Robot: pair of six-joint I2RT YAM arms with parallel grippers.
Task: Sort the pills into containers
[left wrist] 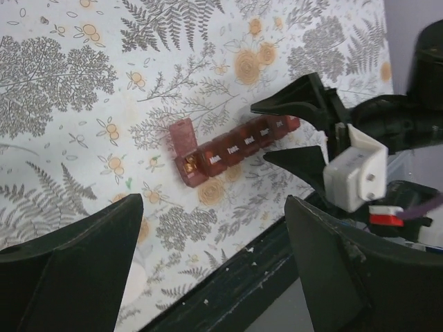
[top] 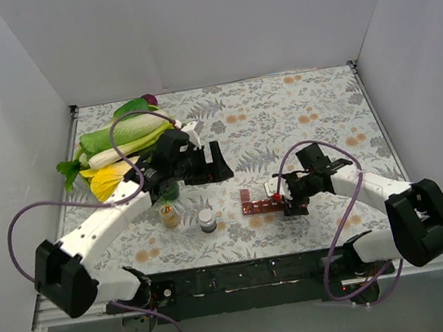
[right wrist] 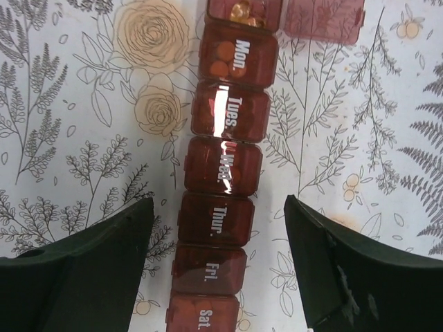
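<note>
Ideally, since the weekly pill organiser [right wrist: 220,173] lies on the tabletop [right wrist: 83,104] right of centre, straddled by the wide-open, empty right fingers [right wrist: 76,270], its body should be gripped gently while the open, empty left fingers [left wrist: 69,270] are held clear.

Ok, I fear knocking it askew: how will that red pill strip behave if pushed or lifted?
The pill strip looks like rigid moulded plastic, so it should probably stay stiff. It lies flat and looks light, so a sideways push would likely slide or spin it, not tip it. Its open end lid could catch or snap shut.
</note>
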